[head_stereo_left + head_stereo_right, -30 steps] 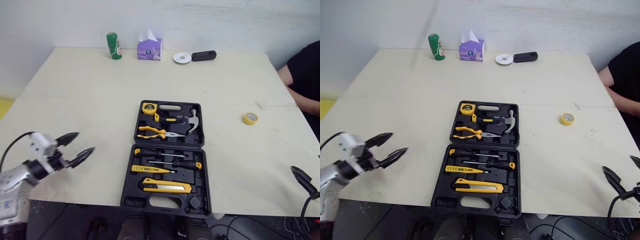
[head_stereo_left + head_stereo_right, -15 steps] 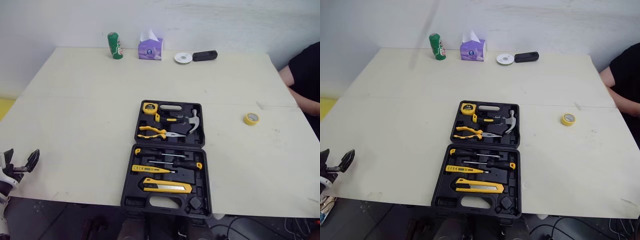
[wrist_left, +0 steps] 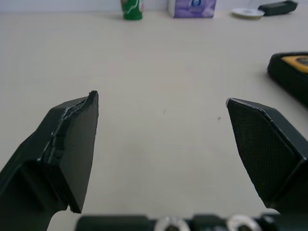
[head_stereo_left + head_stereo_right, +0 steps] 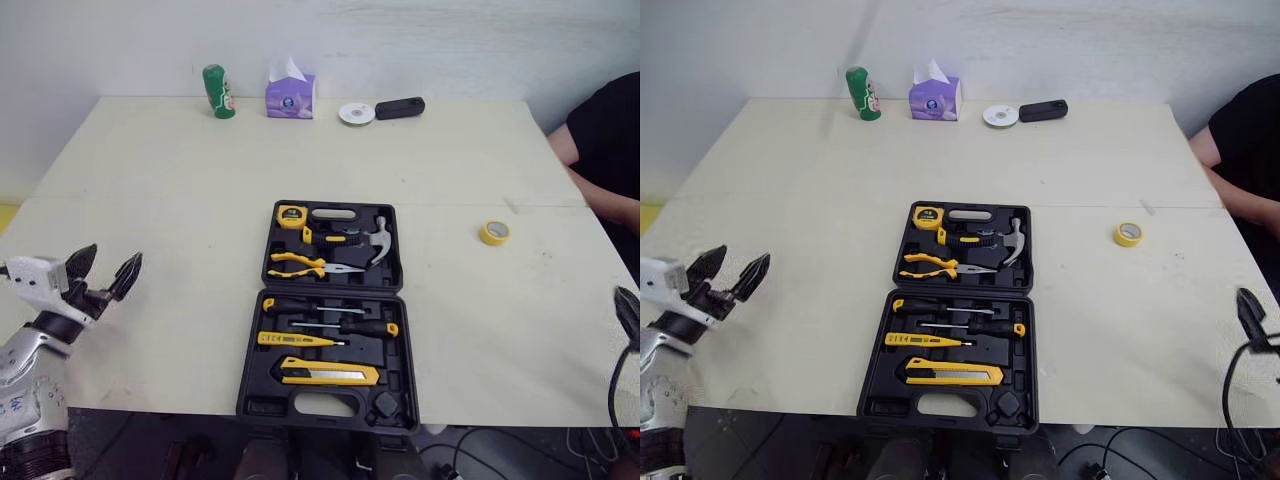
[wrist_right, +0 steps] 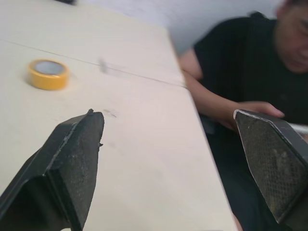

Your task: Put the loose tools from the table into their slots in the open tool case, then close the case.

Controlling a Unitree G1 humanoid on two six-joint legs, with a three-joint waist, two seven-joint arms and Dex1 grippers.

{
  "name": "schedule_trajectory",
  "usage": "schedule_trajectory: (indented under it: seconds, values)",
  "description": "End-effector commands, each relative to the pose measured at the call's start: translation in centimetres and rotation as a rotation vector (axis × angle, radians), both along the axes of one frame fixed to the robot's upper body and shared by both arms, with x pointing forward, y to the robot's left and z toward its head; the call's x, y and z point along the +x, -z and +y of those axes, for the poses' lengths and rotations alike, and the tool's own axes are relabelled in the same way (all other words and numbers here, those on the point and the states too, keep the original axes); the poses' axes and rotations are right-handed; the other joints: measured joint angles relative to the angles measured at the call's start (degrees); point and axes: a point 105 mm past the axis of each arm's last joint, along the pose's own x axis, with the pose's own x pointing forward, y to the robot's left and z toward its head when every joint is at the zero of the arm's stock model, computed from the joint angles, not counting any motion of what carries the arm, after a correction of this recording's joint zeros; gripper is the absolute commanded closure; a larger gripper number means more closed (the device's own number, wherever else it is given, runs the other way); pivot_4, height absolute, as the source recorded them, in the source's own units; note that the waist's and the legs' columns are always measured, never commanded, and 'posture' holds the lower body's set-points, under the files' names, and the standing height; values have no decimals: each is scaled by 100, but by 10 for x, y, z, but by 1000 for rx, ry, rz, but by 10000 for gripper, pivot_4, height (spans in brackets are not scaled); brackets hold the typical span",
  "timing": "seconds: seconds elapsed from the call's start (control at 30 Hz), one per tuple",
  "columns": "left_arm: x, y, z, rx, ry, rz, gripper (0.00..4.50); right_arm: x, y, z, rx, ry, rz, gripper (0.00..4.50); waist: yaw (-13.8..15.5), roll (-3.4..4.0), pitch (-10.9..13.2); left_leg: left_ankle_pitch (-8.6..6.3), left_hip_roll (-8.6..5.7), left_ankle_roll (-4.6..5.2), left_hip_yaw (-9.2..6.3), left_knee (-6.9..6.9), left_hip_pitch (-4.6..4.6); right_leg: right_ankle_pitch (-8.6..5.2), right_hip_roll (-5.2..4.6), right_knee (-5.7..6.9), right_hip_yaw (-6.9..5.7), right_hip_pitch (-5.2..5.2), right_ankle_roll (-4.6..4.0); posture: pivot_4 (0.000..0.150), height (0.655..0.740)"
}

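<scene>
On the bench (image 4: 180, 200), centred, the tool case (image 4: 330, 291) lies open, a yellow tape roll (image 4: 493, 232) loose well to its right. Left tool (image 4: 110, 262) gapes empty by the near edge; right tool (image 5: 164, 115), partly cut off in the eye views, likewise.

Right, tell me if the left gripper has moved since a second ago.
Yes. The left gripper now sits farther from the tool case than a second ago, having shifted toward the robot's left.
</scene>
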Motion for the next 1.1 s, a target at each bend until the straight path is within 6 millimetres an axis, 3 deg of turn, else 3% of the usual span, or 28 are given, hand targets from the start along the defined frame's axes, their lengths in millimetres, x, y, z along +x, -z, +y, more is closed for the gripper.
schedule_trajectory:
  seconds: [0.03,0.2,0.3,0.47,0.57,0.77,1.1]
  values:
    - [3,-37,-41,33,190,-103,291,19,-16,16,-23,-105,98,0,3,1,2,0,-1,1,0,0,-1,0,-1,0,0,0,0,1500,7400]
    - [2,-60,-87,78,416,-130,291,39,-26,39,-83,-279,313,0,14,7,10,32,-1,11,1,1,-8,0,5,-4,-5,-3,1,1500,7400]
    - [-2,-66,-119,124,570,-128,291,52,-44,54,-112,-390,399,0,5,7,18,34,-1,16,3,2,-13,1,6,-7,-8,-5,2,1500,7400]
    - [-3,-67,-146,120,680,-129,291,66,-54,71,-210,-522,570,0,3,8,30,37,1,16,6,6,-15,4,11,-9,-6,-6,8,1500,7400]
    - [-3,-66,-165,111,753,-132,291,91,-64,84,-281,-559,665,0,-24,9,48,39,0,17,15,12,-24,6,11,-9,-3,-14,10,1500,7400]
    - [-3,-62,-177,107,793,-127,291,124,-58,90,-382,-563,819,0,-10,-1,56,70,2,6,22,19,-93,13,26,8,-5,-83,11,1500,7400]
    - [-16,-63,-194,106,894,-104,291,150,-50,97,-483,-546,951,0,-18,-4,60,77,1,13,24,27,-110,16,27,15,-7,-90,16,1500,7400]
